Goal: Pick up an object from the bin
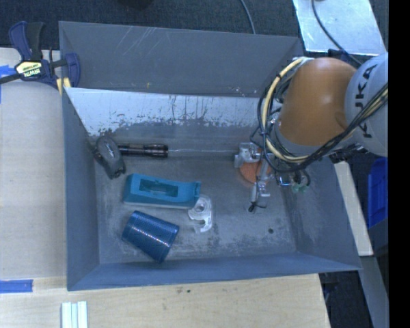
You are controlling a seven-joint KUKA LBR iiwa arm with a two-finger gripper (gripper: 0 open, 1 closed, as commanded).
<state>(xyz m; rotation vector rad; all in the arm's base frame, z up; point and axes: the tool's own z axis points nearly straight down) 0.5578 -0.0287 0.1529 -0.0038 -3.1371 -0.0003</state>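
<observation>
Grey metal bin (191, 60), looked into from above. At the far left of the floor, close under the left wall, a dark grey blocky piece (109, 156), tilted. Just right of it, touching or nearly so, a black stick (145, 150) lying flat along the foot of the back wall, with a thin clear rod (198, 152) running on from it toward the right. Nearer the front, a light blue rectangular block (160, 190) with a sunken top, flat and slightly askew. In front of that, near the front left corner, a dark blue cylinder (149, 234) on its side, just beside the block. Off the block's right end, a small clear plastic piece (201, 214), touching or just beside that end. Right of middle, a small orange rounded thing (248, 172), low near the clear rod's far end, partly hidden behind the metal of the wrist. Just right of it, the jaws, pointing down at the floor; no telling open from closed, nor gripping from empty. Above and to the right, the arm's orange cover (318, 101), ringed by looped cables (270, 125), reaching in over the right wall.
</observation>
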